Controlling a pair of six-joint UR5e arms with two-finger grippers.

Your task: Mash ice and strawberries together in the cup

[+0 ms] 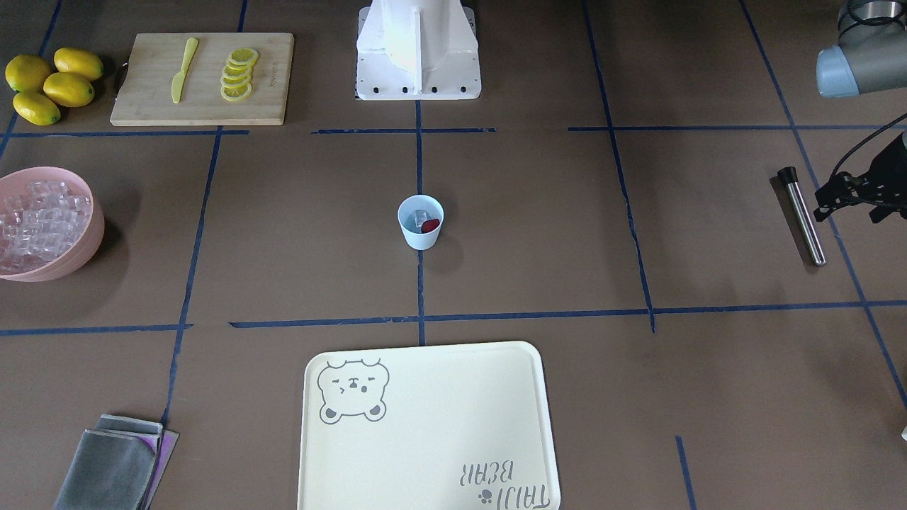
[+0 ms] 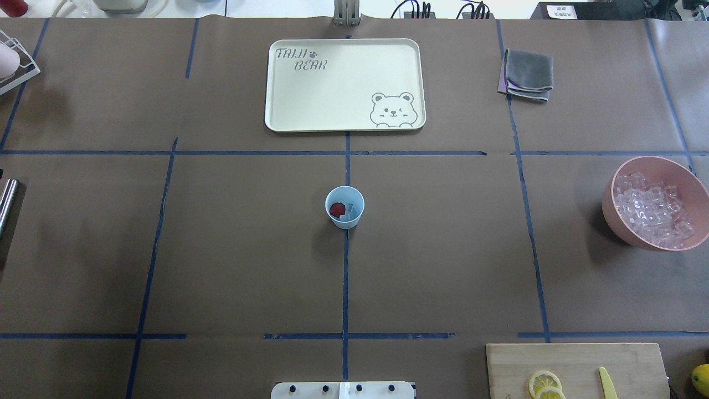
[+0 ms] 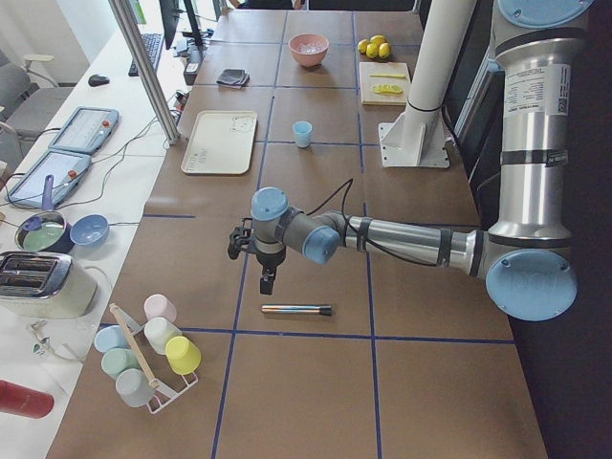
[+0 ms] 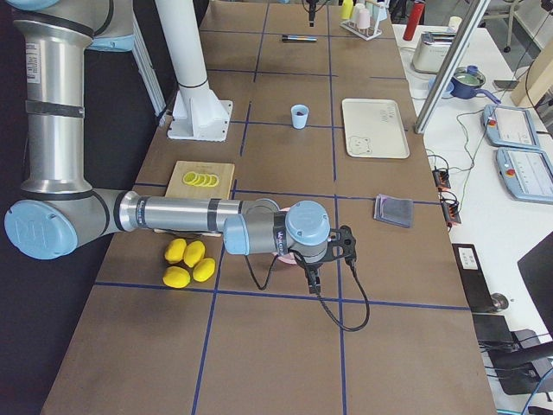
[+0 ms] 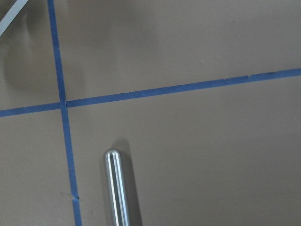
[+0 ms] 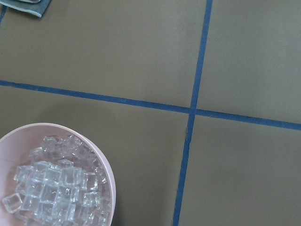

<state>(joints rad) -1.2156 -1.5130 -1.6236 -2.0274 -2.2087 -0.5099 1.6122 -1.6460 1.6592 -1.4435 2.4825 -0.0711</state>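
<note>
The pale blue cup [image 1: 420, 237] stands at the table's middle; it also shows in the overhead view [image 2: 354, 194]. Inside it lie a dark-red strawberry [image 1: 431, 225] [image 2: 337, 209] and clear ice [image 1: 419, 216] [image 2: 350, 212]. A steel muddler [image 1: 802, 216] with a black end lies on the table at the robot's far left; it also shows in the left wrist view [image 5: 117, 188]. My left gripper [image 1: 823, 209] [image 3: 267, 284] hangs just above and beside the muddler, apart from it; it is open. My right gripper [image 4: 312, 278] hovers near the pink bowl; it is open.
A pink bowl [image 1: 96, 212] [image 6: 107, 165] full of ice cubes sits at the robot's right. A cutting board [image 1: 142, 106] carries a yellow knife and lemon slices, with whole lemons [image 1: 49, 85] beside it. A cream tray [image 1: 425, 425], a grey cloth [image 1: 113, 464] and a cup rack [image 3: 153, 359] are there too.
</note>
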